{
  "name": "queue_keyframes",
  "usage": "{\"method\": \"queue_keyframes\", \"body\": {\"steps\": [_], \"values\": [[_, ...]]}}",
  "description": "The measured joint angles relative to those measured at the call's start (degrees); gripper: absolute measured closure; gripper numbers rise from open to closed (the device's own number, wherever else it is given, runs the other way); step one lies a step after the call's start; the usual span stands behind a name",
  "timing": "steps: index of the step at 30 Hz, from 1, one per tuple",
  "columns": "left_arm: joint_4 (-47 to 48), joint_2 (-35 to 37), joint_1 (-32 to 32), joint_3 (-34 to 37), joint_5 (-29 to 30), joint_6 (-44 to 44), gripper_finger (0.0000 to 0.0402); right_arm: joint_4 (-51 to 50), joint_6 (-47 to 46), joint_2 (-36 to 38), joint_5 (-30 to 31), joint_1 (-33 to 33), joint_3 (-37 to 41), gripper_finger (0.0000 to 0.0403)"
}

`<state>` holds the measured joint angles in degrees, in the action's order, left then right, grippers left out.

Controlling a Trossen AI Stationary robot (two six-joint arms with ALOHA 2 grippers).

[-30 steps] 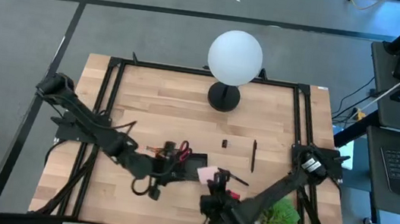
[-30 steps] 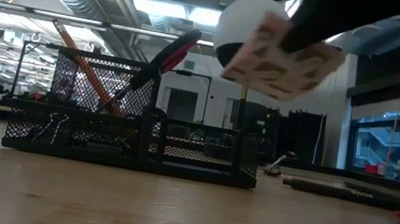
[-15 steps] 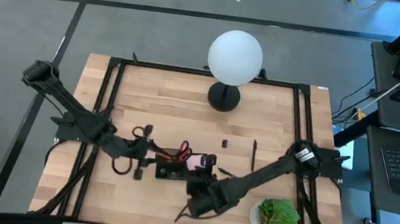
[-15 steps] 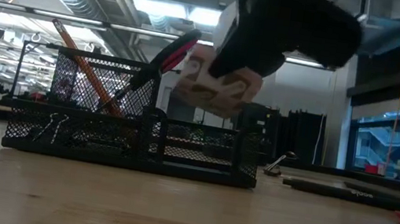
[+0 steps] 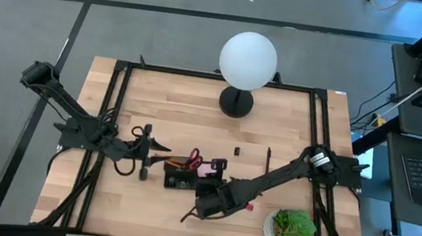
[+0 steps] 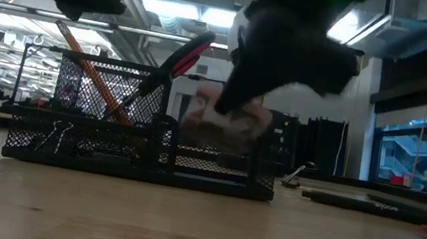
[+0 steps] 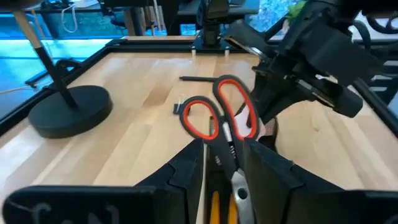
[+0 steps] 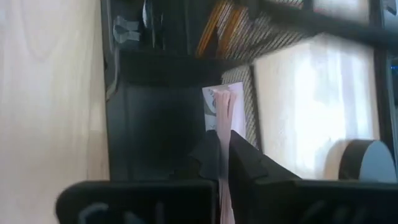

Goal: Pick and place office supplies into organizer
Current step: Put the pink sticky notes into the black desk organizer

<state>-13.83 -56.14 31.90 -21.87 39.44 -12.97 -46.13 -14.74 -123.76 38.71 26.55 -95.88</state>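
The black mesh organizer (image 5: 182, 178) (image 6: 141, 147) stands mid-table. Red-handled scissors (image 7: 221, 115) and orange pencils (image 6: 90, 67) stand upright in its tall compartment, and small clips (image 6: 54, 138) lie in a low one. My right gripper (image 5: 212, 176) (image 8: 219, 146) is shut on the pink sticky-note pad (image 6: 226, 121) over the organizer's right low compartment (image 8: 155, 124); the pad's lower edge is about level with the rim. My left gripper (image 5: 157, 145) (image 7: 222, 180) stands open just left of the organizer, with nothing between its fingers. My right gripper pinches the pad's two flat faces (image 8: 221, 134) between its two fingers, the pad standing on edge between them. The fingers slant down from the table's near right side. The pad sticks out past the fingertips and hangs clear over the compartment.
A white globe lamp (image 5: 248, 60) on a round black base (image 5: 236, 102) stands at the far middle. A black pen (image 5: 267, 164) and a small dark item (image 5: 237, 150) lie right of the organizer. A small red piece (image 5: 248, 206) and a potted plant (image 5: 292, 227) are at the near right.
My right gripper has carried the pad from the near right toward the organizer and down, from well above the mesh to rim level over the right compartment. My left gripper has drawn back from the organizer toward the table's left edge, staying open.
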Motion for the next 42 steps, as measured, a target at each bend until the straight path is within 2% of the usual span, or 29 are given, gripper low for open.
{"method": "queue_keyframes", "body": {"steps": [6,13,24,33,38,42], "values": [[-0.16,-0.18,0.0,0.0,0.34,-2.54,0.0296,5.25,0.08,-0.02,-1.4,-0.7,4.29,0.0393],[-0.15,-0.37,0.0,0.0,0.07,-4.42,0.0296,7.6,1.55,-0.02,-4.84,-1.82,5.3,0.0388],[0.33,-0.37,0.0,0.0,0.04,-4.43,0.0296,7.63,1.57,-0.02,-5.68,-1.86,5.3,0.0341],[0.59,-0.37,0.0,0.0,-0.04,-4.48,0.0296,8.57,-0.05,-0.02,-11.72,-3.47,5.3,0.0293],[1.04,-0.37,0.0,0.0,-0.44,-4.9,0.0296,8.46,0.29,-0.02,-12.7,-3.84,5.3,0.0261],[2.62,-0.37,0.0,0.0,-0.57,-7.5,0.0296,8.4,1.59,-0.02,-14.31,-3.83,5.3,0.0249]]}}
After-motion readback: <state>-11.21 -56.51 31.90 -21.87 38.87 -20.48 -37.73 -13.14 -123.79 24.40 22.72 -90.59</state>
